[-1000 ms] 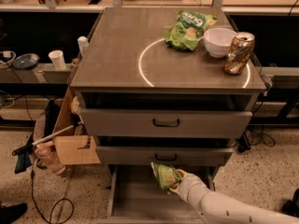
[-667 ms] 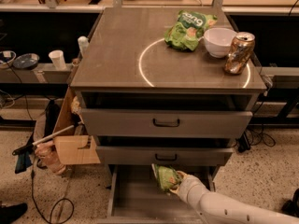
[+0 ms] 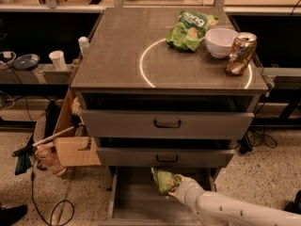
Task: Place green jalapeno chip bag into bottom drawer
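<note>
The green jalapeno chip bag point(image 3: 165, 180), dull olive green, hangs just above the open bottom drawer point(image 3: 134, 202), under the front of the middle drawer. My gripper point(image 3: 172, 188) reaches in from the lower right on a white arm and is shut on the bag's lower right edge. The bag is held upright over the drawer's back half, not resting on its floor.
On the cabinet top lie a brighter green chip bag point(image 3: 189, 29), a white bowl point(image 3: 221, 42) and a crushed gold can point(image 3: 240, 53). Two upper drawers point(image 3: 167, 124) with black handles stand partly pulled out. A cardboard box point(image 3: 70, 140) and cables sit on the floor at left.
The gripper and the bag have stayed almost in place over the bottom drawer, with at most a slight shift. Nothing else has moved.
</note>
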{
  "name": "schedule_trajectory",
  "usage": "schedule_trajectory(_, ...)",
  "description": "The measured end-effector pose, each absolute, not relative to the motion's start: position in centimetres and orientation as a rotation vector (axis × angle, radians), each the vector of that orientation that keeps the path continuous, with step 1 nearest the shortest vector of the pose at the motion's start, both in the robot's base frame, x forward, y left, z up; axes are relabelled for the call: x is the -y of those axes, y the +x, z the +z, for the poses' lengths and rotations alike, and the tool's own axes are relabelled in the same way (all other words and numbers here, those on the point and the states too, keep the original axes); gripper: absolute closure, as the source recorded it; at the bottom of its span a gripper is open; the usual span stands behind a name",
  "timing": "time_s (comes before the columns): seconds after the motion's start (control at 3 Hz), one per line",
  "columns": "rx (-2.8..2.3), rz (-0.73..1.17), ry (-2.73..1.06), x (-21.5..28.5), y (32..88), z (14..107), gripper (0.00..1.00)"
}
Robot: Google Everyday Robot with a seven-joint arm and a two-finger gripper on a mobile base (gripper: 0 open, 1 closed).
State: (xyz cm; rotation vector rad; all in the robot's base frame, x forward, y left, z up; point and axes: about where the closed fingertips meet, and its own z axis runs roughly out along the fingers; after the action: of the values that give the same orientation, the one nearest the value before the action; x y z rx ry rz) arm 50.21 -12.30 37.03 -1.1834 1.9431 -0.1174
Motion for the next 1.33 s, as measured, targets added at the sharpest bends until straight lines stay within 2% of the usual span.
schedule_trajectory(0.67, -1.938, -0.134, -1.167, 12.2, 50.3, 37.1, 1.00)
schedule_trajectory(1.33, -1.973, -0.154, -1.105, 12.5, 50.9, 30.4, 1.00)
